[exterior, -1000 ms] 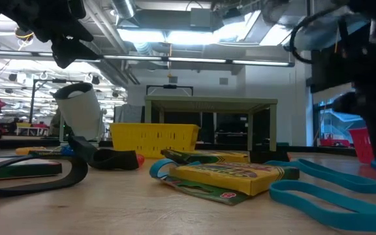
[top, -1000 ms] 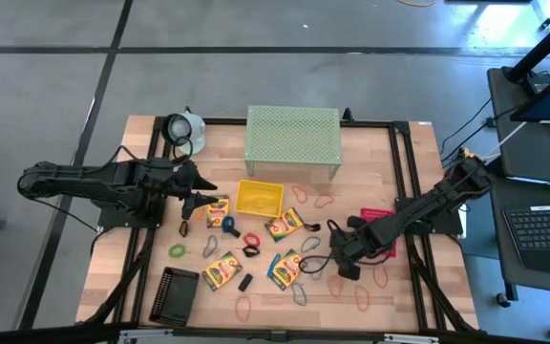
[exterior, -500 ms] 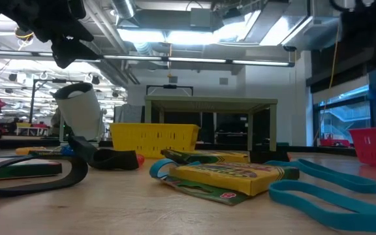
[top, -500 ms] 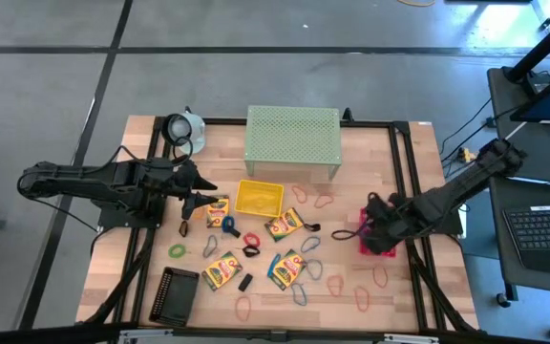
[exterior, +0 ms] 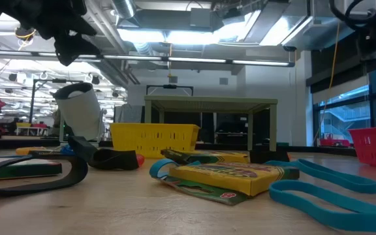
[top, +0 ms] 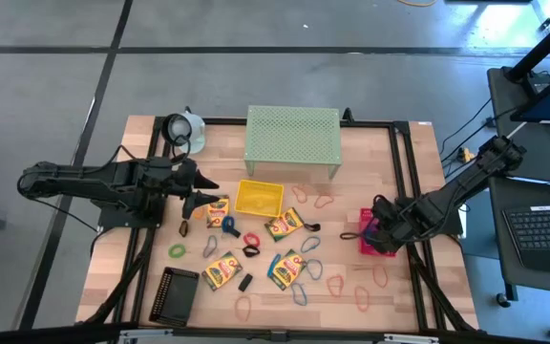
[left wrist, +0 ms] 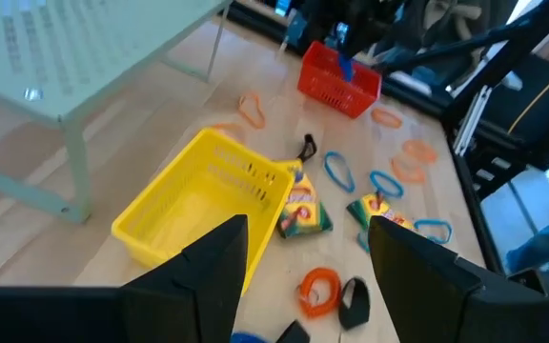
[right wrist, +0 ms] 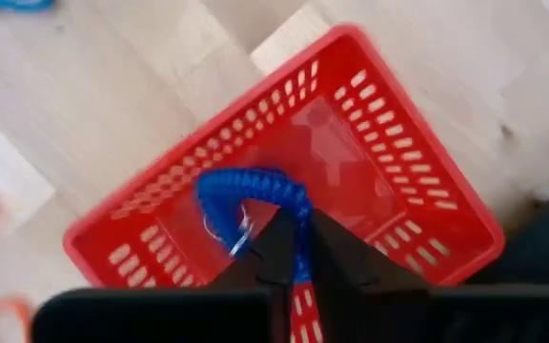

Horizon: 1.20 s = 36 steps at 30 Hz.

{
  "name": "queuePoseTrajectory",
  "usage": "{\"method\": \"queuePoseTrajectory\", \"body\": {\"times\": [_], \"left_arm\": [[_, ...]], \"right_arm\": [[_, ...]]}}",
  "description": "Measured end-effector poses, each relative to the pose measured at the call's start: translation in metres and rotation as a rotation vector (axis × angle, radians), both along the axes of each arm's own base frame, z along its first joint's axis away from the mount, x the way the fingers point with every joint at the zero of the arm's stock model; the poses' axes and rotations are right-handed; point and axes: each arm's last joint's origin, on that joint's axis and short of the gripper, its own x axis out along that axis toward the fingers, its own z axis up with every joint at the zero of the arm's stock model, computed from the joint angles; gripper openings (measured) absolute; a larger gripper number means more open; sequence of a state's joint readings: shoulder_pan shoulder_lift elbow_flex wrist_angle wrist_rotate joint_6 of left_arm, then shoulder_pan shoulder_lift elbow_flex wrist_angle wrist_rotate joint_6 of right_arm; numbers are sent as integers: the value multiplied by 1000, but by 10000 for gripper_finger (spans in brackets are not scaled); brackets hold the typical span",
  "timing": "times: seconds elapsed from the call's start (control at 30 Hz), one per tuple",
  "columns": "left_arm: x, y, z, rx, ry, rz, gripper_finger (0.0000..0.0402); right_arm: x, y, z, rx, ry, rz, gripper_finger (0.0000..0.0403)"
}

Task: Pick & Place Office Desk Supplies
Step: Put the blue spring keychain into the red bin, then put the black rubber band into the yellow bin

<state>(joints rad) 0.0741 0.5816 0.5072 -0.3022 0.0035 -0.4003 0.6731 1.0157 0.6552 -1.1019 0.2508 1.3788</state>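
Several yellow-green crayon boxes (top: pixel 220 270) lie flat on the wooden table, among small black clips (top: pixel 245 283) and thin coloured loops (top: pixel 362 301). My right gripper (top: pixel 376 229) hovers over the red mesh tray (right wrist: pixel 417 162) near the table's right edge, shut on a blue coiled loop (right wrist: pixel 246 202). My left gripper (top: pixel 199 197) is open above the table, left of the yellow mesh tray (top: pixel 259 198). Its fingers (left wrist: pixel 208 272) stand wide apart, touching nothing. My right gripper (right wrist: pixel 298 238) pinches the blue coiled loop by one side of its ring (right wrist: pixel 296 214) between its two shut fingers, coming from above and pointing down. The rest of the loop sticks out past the fingertips over the inside of the red tray. Whether it touches the tray floor cannot be told.
A pale green mesh shelf (top: pixel 292 139) stands at the far middle of the table. A black mesh tray (top: pixel 176 294) lies near the near left corner, and a white roll (top: pixel 184 127) at the far left. Bare wood shows along the near edge.
My right gripper has travelled from the middle of the table, near the crayon boxes, toward the right edge. It has carried the blue loop clear of the table and now stands over the red tray.
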Motion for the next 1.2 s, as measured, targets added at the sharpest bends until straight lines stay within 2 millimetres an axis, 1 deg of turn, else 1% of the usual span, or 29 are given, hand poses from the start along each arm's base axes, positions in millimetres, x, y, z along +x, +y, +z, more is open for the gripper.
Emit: {"method": "queuePoseTrajectory", "body": {"times": [0.27,0.37,0.43,0.5,0.57,0.67,0.73,0.87,1.0,1.1,1.2], "left_arm": [[3,0,-1,7,3,-13,216],[4,0,-2,7,11,-13,216],[5,0,-2,6,14,-14,216],[5,0,-2,4,16,-20,216],[6,0,-3,2,19,-23,216],[6,0,-3,10,22,-26,216],[7,0,-3,27,22,-32,216],[12,0,-2,55,-1,-38,216],[14,1,-4,53,12,-39,216],[16,1,-5,53,22,-38,216],[17,1,-6,52,26,-38,216]], "right_arm": [[-1,2,-2,42,29,6,112],[-2,2,-5,72,51,-4,144],[-2,2,-4,76,45,-26,163],[2,3,8,53,-38,-49,176],[9,5,27,22,-158,-41,182],[22,8,47,-21,-253,74,178],[33,9,49,-59,-266,171,169],[61,7,39,-117,-245,286,147],[94,4,21,-104,-230,376,130],[112,-2,7,-115,-210,376,124],[125,-8,-6,-84,-176,355,129]]}}
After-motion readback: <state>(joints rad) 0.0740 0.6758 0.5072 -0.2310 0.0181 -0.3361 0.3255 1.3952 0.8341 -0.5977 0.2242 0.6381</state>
